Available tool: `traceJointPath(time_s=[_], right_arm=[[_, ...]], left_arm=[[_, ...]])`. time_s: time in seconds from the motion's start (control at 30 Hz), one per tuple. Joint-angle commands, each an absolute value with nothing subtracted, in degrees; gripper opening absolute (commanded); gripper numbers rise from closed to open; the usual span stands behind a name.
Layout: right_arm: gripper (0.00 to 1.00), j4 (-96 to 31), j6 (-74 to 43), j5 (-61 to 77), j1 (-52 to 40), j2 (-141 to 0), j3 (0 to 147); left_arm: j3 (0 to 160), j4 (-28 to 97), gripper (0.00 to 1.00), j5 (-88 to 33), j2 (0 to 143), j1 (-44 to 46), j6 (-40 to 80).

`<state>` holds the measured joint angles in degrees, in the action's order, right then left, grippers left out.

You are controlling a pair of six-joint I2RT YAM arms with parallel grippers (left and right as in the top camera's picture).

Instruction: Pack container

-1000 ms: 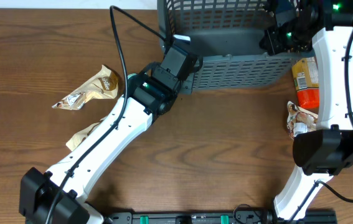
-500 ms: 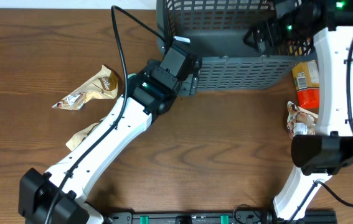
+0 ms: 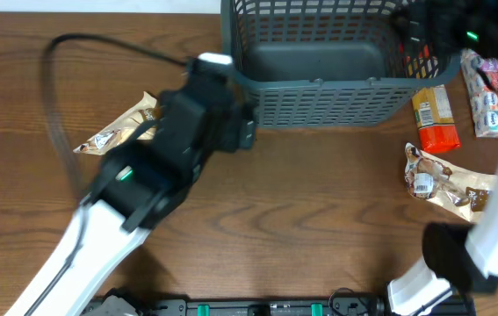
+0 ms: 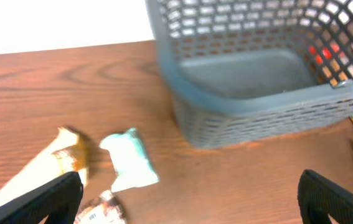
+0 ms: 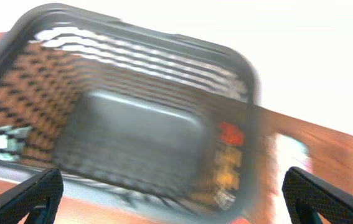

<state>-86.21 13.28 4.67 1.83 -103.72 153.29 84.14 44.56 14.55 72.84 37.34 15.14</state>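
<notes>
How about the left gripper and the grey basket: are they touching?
Apart. The left wrist view shows a stretch of bare wooden table between the basket and the open left gripper.

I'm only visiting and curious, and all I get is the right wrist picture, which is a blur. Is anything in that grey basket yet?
Observer: No. Seen from overhead, the container has a bare floor and nothing lies in it.
Visitor: So where are the things to pack?
Observer: Three lie outside it, to its right: an orange-and-yellow packet, a pale packet and a crumpled brown packet.
Visitor: Anything on the other side?
Observer: Yes. The left wrist view shows a pale green packet lying left of the container, apart from it.
</notes>
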Motion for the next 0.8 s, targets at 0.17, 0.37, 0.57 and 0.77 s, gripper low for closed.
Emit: traceJointPath(time_s=[0.17,0.37,0.57,0.77], right_arm=[[0.99,-91.5,14.5,-4.8,16.2,-99.5,153.5],[0.99,-90.7,29.0,14.6,30.1,-99.9,145.3],[0.99,-90.4,42.8,26.4,40.7,-101.3,132.5],[0.99,-87.3,42.7,28.0,44.7,-105.0,120.4]], left_arm=[[85.1,52.0,0.99,33.5,63.4,37.3,15.0],[85.1,54.3,0.99,35.6,62.0,37.3,15.0],[85.1,58.5,0.99,35.6,62.8,37.3,15.0],[85.1,59.7,0.99,35.7,63.6,37.3,15.0]])
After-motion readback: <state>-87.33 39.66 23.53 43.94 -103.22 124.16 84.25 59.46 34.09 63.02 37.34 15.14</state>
